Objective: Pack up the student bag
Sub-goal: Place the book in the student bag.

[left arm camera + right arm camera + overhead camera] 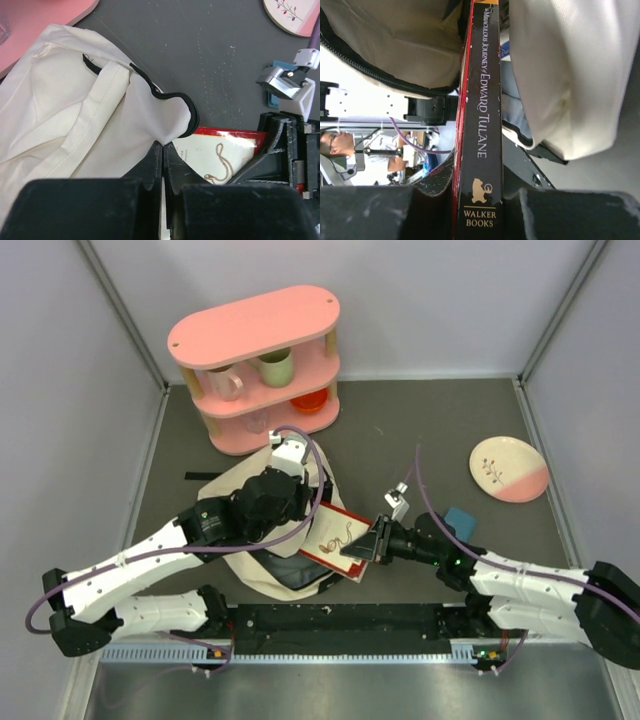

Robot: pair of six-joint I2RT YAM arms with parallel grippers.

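Left wrist: left gripper [162, 150] pinches student bag [75, 100] zipper edge; right gripper [480, 205] clamps book [220, 162] beside

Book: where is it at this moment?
Top view, centre: the book lies between the arms, gripped by the right end effector, its far end in the bag's open mouth.

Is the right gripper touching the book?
Touching. The right wrist view shows the right gripper clamping the book by its spine.
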